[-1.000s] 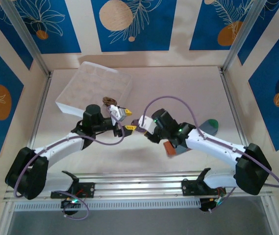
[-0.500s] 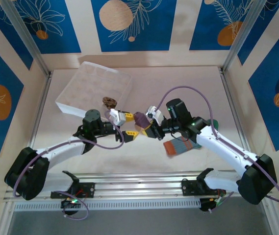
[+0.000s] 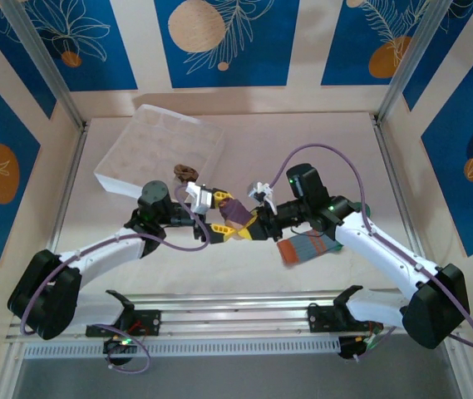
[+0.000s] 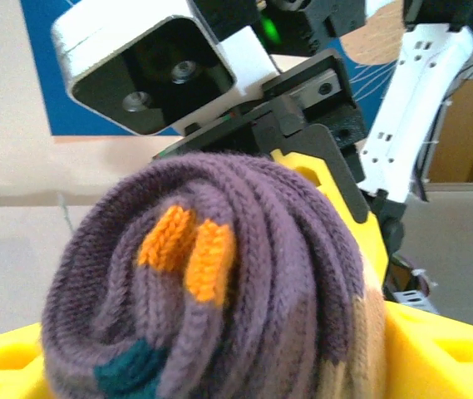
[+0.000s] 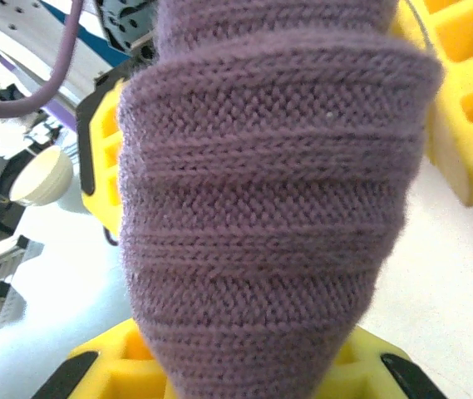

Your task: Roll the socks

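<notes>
We count three socks: one purple sock (image 3: 238,209) mid-bench, one brown sock (image 3: 186,172) at eleven o'clock from it, and one blue-grey striped sock (image 3: 307,247) at four o'clock. One white gridded box (image 3: 160,143) sits at ten o'clock on the bench (image 3: 336,150). We count two pincers: the left pincer (image 3: 218,212) and the right pincer (image 3: 258,211).
</notes>
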Robot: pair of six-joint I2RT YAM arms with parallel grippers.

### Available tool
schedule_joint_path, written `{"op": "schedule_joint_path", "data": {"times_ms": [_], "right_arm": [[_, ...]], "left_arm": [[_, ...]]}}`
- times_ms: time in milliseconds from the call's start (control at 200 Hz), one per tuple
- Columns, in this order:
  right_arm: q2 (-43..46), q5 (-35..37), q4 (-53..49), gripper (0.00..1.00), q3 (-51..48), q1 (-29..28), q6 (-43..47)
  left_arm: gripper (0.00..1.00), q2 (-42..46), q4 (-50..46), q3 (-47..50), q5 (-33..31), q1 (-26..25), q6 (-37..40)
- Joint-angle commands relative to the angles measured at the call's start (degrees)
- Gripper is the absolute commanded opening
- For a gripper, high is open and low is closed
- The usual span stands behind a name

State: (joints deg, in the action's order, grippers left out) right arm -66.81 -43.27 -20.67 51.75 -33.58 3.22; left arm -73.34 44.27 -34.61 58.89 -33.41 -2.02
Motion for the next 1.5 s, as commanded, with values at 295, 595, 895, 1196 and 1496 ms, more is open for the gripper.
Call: {"op": "schedule_joint_path", "data": {"times_ms": [295, 595, 895, 1196, 1496], "right_arm": [[-4.35, -16.12, -2.32, 0.00, 6.38, 0.27, -0.32], [-7.05, -8.17, -0.30, 0.47, 7.77, 2.44, -3.87], [-8.24, 23.86, 3.66, 0.71, 10.19, 2.77, -12.99], [-30.44, 40.02, -9.99, 0.63, 33.85, 2.95, -22.18], [-53.59, 42.26, -18.03, 0.61, 58.89, 1.33, -26.67]], "left_arm": [[0.25, 0.25, 3.90, -3.64, 6.05, 0.17, -5.57], [0.00, 5.32, -7.12, -3.95, 1.28, 1.45, 0.31], [0.00, 13.54, -36.76, -9.09, -26.37, 6.22, 17.26], [0.00, 6.46, -40.84, -18.11, -39.47, 19.47, 8.11], [0.00, -7.25, -44.29, -31.51, -38.54, 23.98, 10.55]]}}
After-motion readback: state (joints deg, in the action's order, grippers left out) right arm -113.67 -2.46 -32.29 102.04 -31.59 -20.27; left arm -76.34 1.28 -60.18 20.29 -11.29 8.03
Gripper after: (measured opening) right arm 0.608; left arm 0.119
